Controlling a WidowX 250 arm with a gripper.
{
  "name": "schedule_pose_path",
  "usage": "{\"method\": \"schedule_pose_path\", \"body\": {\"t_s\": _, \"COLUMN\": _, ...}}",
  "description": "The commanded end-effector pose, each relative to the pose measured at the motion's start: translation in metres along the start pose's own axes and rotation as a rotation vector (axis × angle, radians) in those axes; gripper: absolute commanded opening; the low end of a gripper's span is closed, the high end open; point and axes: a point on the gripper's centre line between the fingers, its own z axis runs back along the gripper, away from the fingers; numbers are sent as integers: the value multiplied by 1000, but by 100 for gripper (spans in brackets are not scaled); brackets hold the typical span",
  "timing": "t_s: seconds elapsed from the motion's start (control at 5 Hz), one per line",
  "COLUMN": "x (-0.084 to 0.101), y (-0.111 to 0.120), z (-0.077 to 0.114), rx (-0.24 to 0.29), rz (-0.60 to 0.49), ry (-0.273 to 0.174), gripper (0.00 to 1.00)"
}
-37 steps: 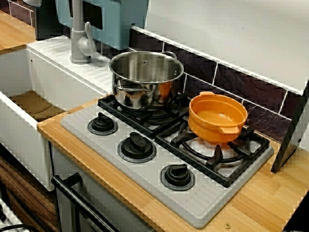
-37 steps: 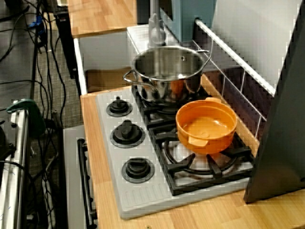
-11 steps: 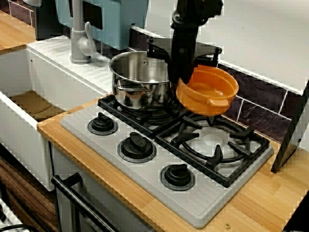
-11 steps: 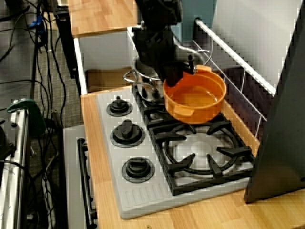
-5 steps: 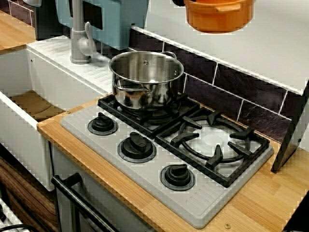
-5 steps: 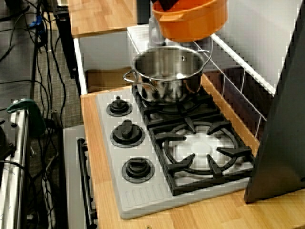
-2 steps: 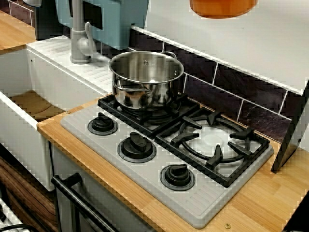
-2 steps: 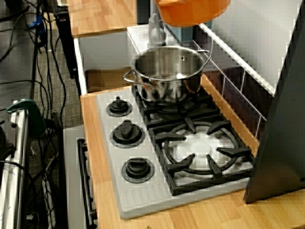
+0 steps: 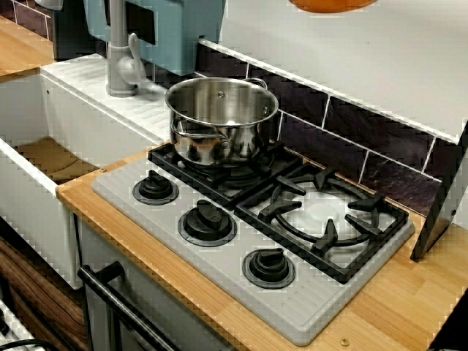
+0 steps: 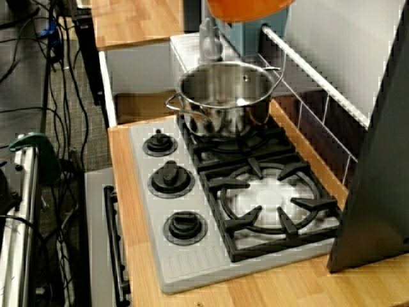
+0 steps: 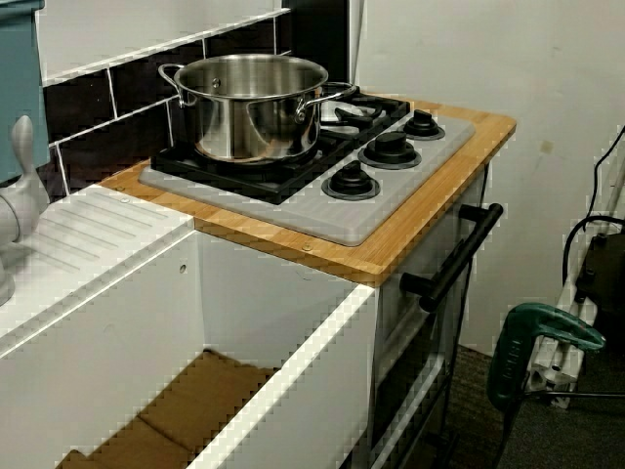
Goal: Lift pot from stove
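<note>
The pot (image 9: pixel 333 4) hangs high above the stove (image 9: pixel 219 252), only its orange underside showing at the top edge of two views, well clear of the bare right grate (image 9: pixel 322 219); by that the lift looks done. The tool is out of frame, so whether it is clamped on the pot cannot be told, though something must be holding it up there. The low side view misses the pot altogether and shows the steel pot (image 11: pixel 250 104) on its grate and the bench (image 11: pixel 410 239) edge.
</note>
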Motion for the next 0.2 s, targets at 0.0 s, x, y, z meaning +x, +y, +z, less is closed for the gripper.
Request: {"method": "schedule_pose_path", "body": {"t_s": 0.0, "x": 1, "y": -1, "z": 26, "rx": 34, "rz": -6, "ry": 48, "gripper": 0}}
